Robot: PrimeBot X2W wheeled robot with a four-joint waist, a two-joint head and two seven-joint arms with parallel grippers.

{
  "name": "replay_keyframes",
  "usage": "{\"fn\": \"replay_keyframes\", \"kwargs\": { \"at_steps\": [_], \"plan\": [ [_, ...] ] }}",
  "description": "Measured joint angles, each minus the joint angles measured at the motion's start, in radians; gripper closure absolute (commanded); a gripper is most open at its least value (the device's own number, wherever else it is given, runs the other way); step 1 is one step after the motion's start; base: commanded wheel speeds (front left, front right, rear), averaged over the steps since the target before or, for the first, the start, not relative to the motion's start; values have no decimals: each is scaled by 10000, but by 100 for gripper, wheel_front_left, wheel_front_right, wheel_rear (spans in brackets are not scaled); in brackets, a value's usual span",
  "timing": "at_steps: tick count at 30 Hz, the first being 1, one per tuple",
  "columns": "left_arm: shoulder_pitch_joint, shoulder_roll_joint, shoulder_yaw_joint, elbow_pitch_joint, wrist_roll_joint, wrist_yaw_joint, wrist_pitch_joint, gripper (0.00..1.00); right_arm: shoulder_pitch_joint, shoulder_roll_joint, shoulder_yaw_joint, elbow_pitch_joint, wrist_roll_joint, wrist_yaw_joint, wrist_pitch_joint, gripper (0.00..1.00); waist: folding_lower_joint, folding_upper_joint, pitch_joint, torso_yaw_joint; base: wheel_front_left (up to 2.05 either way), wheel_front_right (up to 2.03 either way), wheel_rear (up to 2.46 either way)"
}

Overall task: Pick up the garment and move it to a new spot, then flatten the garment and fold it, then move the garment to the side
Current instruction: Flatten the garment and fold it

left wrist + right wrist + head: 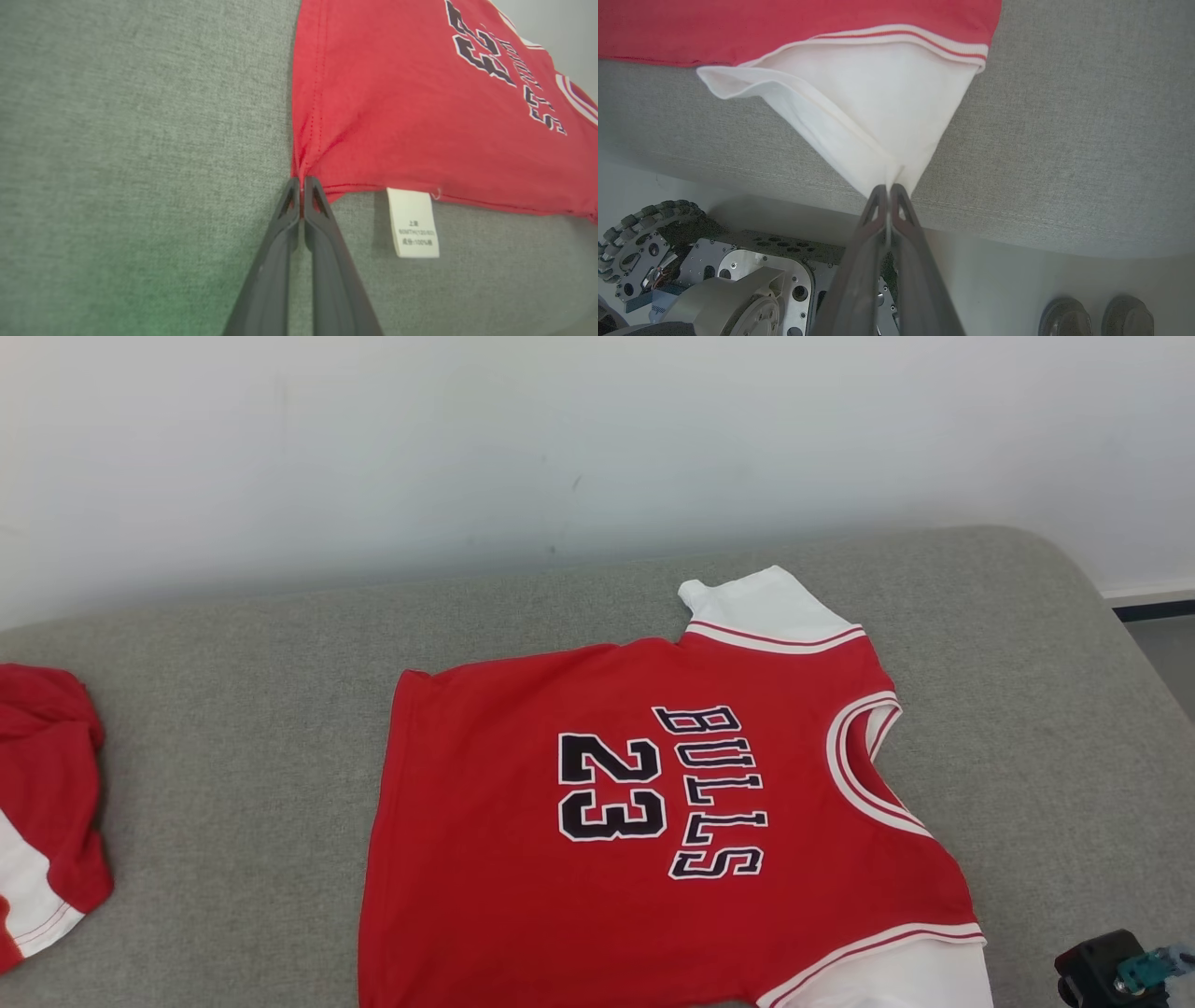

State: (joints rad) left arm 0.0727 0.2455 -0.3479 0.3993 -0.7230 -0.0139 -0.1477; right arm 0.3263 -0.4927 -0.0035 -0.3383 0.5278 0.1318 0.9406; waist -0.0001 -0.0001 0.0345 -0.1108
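To pull the jersey [653, 803] flat, my left jaws clench its 7 o'clock hem [306, 170], right jaws its 5 o'clock sleeve [878, 116].

The jersey [504, 896] lies on the cushion [233, 737], hem [378, 840] to the left and collar [864, 770] to the right; another garment [42, 784] lies well apart at the left edge; the wall [467, 448] stands behind

I see a red jersey [485, 859] with white sleeves [766, 602] and black, white-edged lettering [611, 789] on the grey woven cushion [233, 709].
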Motion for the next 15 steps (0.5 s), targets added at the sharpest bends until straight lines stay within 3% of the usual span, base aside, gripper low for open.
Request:
{"fn": "replay_keyframes", "kwargs": {
  "at_steps": [3, 6, 15],
  "plan": [
    [17, -2, 21, -297, 6, 73, -90, 100, -342, -65, 213, -217, -29, 0, -826, 100, 0, 1, 20, 50, 0, 0, 0],
    [-191, 13, 29, -546, 115, 180, -134, 100, -993, -560, 575, -280, -261, 0, -1705, 100, 2, 0, 42, 108, 0, 0, 0],
    [-1384, -73, -75, -815, 470, 602, 132, 100, -2719, -1095, 1216, 686, -1287, 0, -4222, 100, 2, 1, 262, 318, 0, 0, 0]
  ]
}}
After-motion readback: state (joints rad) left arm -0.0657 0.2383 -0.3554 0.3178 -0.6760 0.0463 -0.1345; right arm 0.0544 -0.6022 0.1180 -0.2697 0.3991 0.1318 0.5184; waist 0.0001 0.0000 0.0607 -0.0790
